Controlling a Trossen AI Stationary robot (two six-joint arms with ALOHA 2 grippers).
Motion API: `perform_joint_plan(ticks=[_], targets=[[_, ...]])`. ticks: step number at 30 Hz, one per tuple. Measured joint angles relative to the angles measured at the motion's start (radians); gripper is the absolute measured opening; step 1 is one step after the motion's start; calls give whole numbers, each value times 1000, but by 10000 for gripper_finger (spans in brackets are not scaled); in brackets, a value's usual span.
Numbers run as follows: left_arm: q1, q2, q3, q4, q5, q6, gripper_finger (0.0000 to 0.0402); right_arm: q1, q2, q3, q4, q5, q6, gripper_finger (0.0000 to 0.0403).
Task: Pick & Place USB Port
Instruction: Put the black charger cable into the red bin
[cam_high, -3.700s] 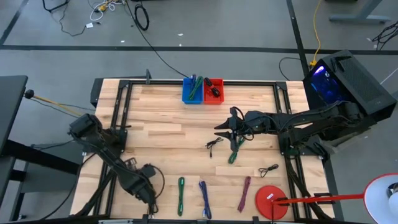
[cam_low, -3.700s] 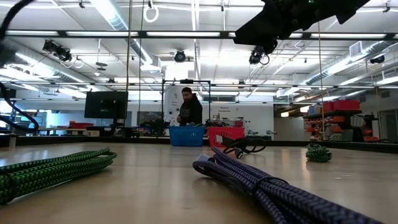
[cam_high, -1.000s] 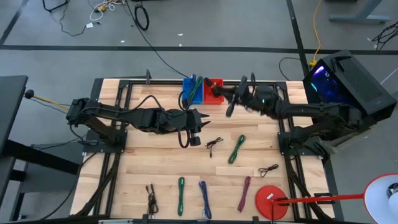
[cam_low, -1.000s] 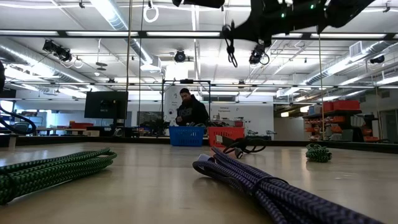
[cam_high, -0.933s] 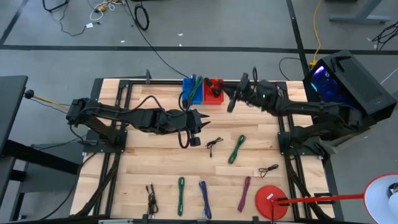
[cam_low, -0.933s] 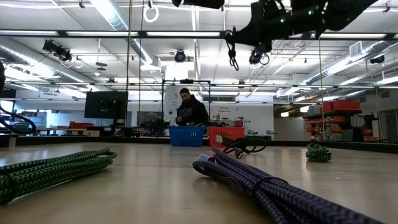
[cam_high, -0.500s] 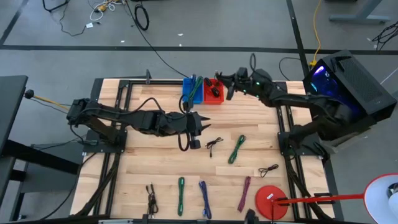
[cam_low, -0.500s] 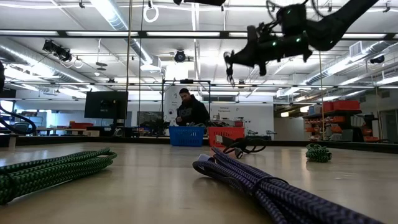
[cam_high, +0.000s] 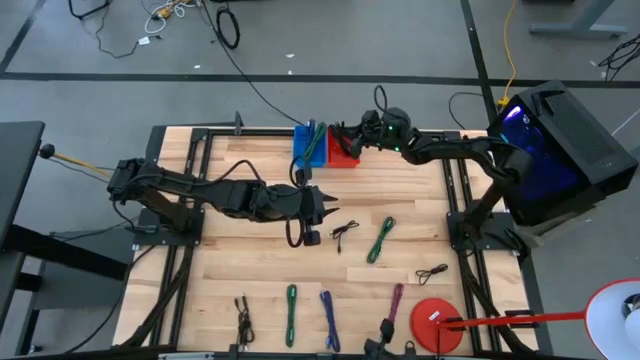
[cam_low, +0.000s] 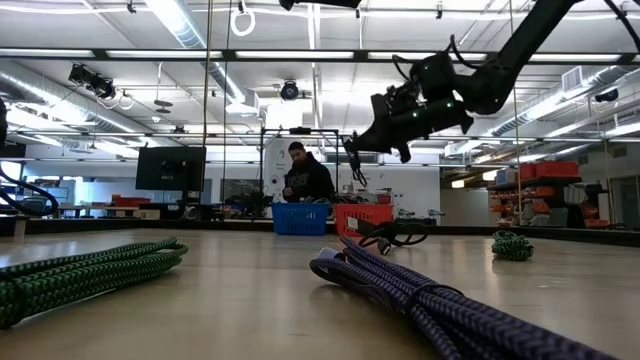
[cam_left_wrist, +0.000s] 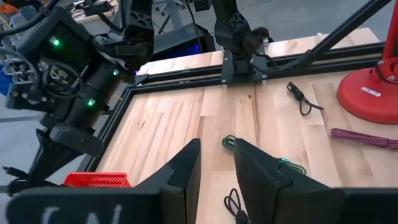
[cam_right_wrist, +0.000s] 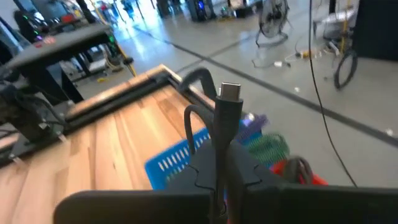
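Hanging above the red bin (cam_high: 343, 146) at the far edge of the tabletop (cam_high: 260, 260), the right hand (cam_high: 345, 135) is seen clamped tight on a black USB cable (cam_right_wrist: 227, 109). In the right wrist view the cable's silver plug is held upright between the closed fingers, its loop arching beside it, with the blue bin (cam_right_wrist: 186, 158) and the red bin's edge below. From table height, the same hand (cam_low: 358, 150) is shown high in the air, the cable (cam_low: 352, 165) dangling beneath it over the two bins.

The left hand (cam_high: 322, 208) is held out over the middle of the tabletop, its fingers (cam_left_wrist: 186, 171) parted with nothing seen between them. Just beside it a small black cable (cam_high: 344, 234) and a green cable (cam_high: 380, 240) are laid on the wood. Along the near edge a row of coiled cables is spread: green (cam_high: 291, 312), blue (cam_high: 329, 318) and magenta (cam_high: 393, 311), next to a red disc base (cam_high: 437, 322). A person (cam_low: 305, 178) is seen standing beyond the tabletop, behind the bins.
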Motion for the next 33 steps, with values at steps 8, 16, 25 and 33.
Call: perform_joint_plan(ticks=[8, 16, 25, 33], targets=[[0, 0, 0, -1, 0, 3, 103, -11, 26, 1, -85, 56, -18, 4], [1, 0, 0, -6, 0, 2, 103, -11, 30, 1, -112, 82, -1, 4], [1, 0, 0, -5, 0, 2, 103, -9, 30, 1, -153, 109, -8, 8], [0, 0, 0, -5, 0, 2, 103, 12, 30, 1, -171, 101, -4, 26]])
